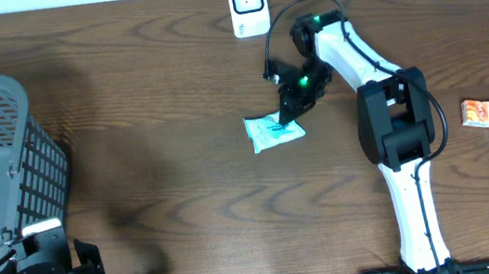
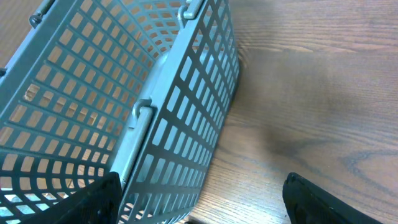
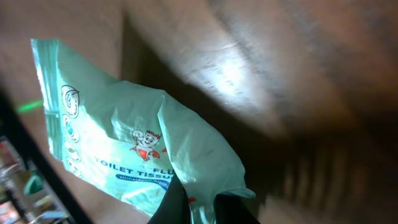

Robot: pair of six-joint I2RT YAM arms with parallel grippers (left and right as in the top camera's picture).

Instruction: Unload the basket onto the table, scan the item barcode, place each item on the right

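Now your right hand [image 1: 291, 105] pinches edge of green tissue packet [image 1: 274, 131] at mid-counter [image 1: 149, 121], near white device [image 1: 248, 5]; your left hand [image 2: 202, 202] sits spread beside grey basket [image 2: 93, 93].

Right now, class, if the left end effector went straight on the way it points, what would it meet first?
Probably the grey plastic lattice basket: its near wall stands just ahead of the open left end effector. Depth is unclear, so it might graze past onto the brown wooden table.
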